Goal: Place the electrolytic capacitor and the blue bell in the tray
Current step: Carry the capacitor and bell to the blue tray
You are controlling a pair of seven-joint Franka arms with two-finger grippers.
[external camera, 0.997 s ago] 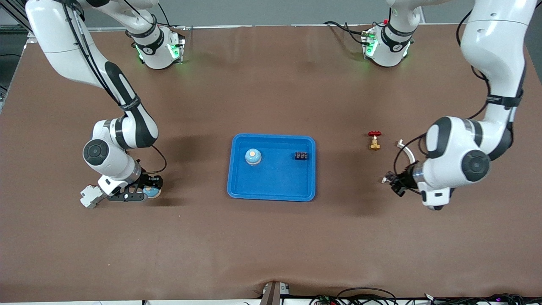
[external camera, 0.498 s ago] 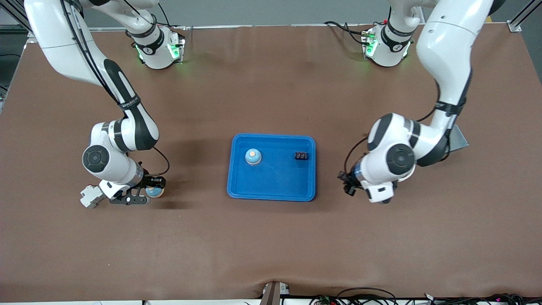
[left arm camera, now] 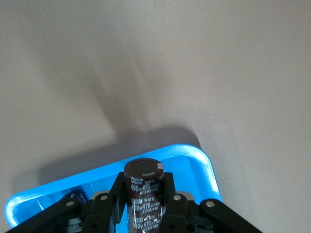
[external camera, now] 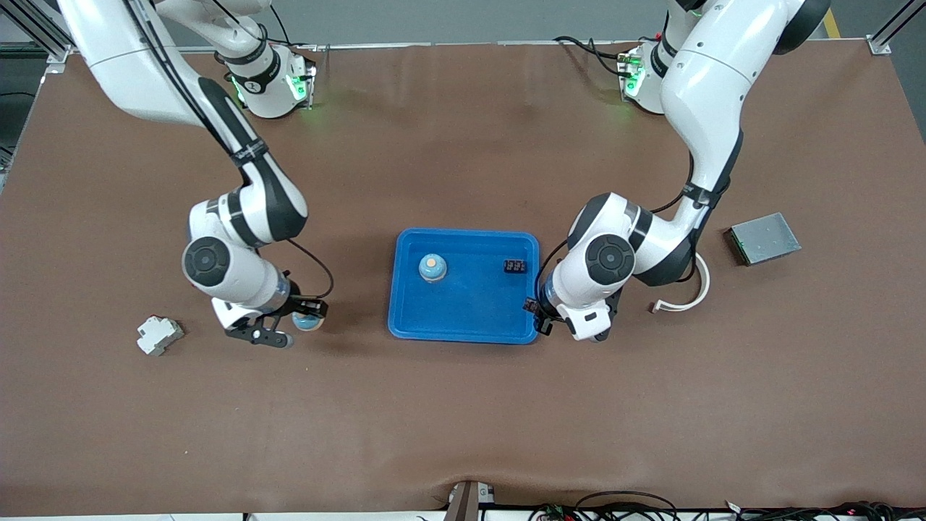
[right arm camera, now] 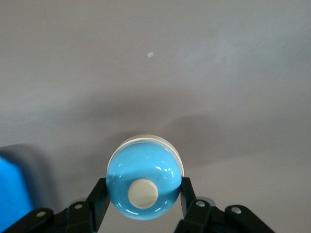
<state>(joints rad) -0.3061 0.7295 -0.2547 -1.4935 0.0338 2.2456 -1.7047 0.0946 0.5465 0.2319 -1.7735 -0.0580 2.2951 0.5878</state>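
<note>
The blue tray (external camera: 470, 311) lies at the table's middle. My left gripper (external camera: 539, 317) hangs over the tray's rim at the corner toward the left arm's end, shut on a dark brown electrolytic capacitor (left arm camera: 144, 191) with white print. In the left wrist view the tray's corner (left arm camera: 197, 160) shows just under the capacitor. My right gripper (external camera: 307, 323) is over bare table between a white block and the tray, shut on a blue bell (right arm camera: 144, 187) with a white button. A sliver of the tray (right arm camera: 9, 194) shows in the right wrist view.
Inside the tray sit another blue bell (external camera: 432, 267) and a small black part (external camera: 514, 266). A white block (external camera: 159, 335) lies toward the right arm's end. A grey metal plate (external camera: 764, 238) and a white curved strip (external camera: 687, 295) lie toward the left arm's end.
Both arms have swung toward the tray. The left gripper came from its end of the table to the tray's rim; the right gripper carried the bell away from the white block.
</note>
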